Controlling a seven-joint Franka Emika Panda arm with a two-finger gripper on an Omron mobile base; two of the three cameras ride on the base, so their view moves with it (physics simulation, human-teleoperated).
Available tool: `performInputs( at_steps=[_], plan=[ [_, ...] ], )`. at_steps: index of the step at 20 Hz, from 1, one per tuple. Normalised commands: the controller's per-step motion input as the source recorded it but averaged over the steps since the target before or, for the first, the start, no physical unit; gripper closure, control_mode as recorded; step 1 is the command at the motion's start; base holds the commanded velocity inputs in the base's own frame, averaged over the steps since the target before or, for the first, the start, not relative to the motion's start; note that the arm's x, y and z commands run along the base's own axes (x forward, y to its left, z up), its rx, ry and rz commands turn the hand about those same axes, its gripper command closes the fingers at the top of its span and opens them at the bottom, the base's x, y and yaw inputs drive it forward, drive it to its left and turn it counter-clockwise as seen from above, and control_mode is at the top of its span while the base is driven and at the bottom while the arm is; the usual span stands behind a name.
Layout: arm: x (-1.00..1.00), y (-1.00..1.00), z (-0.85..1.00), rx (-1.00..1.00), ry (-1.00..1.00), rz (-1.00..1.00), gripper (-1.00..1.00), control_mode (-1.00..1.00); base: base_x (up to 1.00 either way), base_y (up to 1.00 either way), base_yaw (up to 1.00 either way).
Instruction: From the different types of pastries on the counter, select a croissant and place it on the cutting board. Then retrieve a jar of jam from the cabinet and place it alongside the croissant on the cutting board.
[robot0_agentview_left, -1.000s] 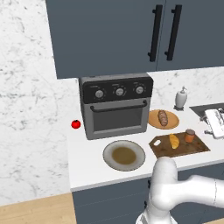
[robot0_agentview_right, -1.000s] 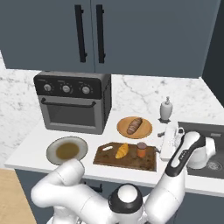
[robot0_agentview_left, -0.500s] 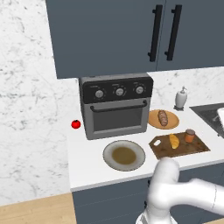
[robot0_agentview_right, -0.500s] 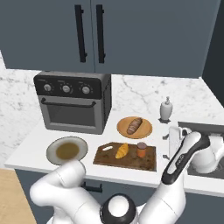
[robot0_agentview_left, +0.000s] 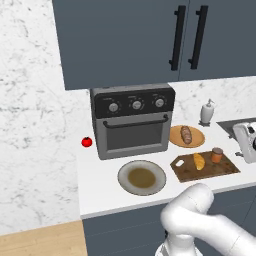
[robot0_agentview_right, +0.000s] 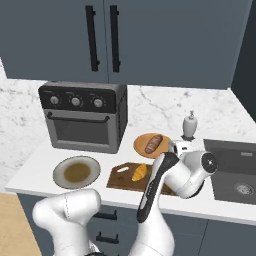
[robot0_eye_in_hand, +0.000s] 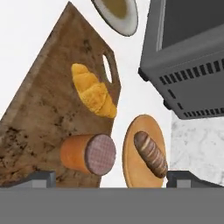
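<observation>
The golden croissant lies on the wooden cutting board, near its handle hole. Beside it on the board stands the orange jam jar with a dark red lid. From the left base view, croissant and jar sit side by side on the board. My gripper hovers above the jar and is open, its fingertips wide apart with nothing between them. The white hand hangs just right of the board. In the right base view my arm hides the jar; the croissant shows.
A wooden plate with a bread roll sits behind the board. A toaster oven, a dish of brown soup, a tomato, a soap dispenser and a sink share the counter. Closed cabinets hang overhead.
My arm has swung, and the hand has drawn closer to the board. Croissant and jar have stayed in place on the board.
</observation>
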Motion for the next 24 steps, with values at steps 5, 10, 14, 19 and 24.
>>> performInputs(
  at_steps=[5,10,14,19,24],
  plan=[
    [0.0,-0.56,0.49,-0.35,-0.04,-0.07,-1.0,-1.0,0.0,0.0,0.0],
    [-0.27,-0.87,0.72,-0.26,0.34,-0.08,-1.0,-1.0,0.0,0.0,0.0],
    [-0.71,-0.72,0.59,-0.13,0.4,-0.06,-1.0,-1.0,0.0,0.0,0.0],
    [-1.0,-0.23,0.03,-0.01,-0.04,-0.11,-1.0,-1.0,0.0,0.0,0.0],
    [-1.0,-0.21,0.0,-0.01,-0.16,-0.15,-1.0,-1.0,0.0,0.0,0.0]
  ],
)
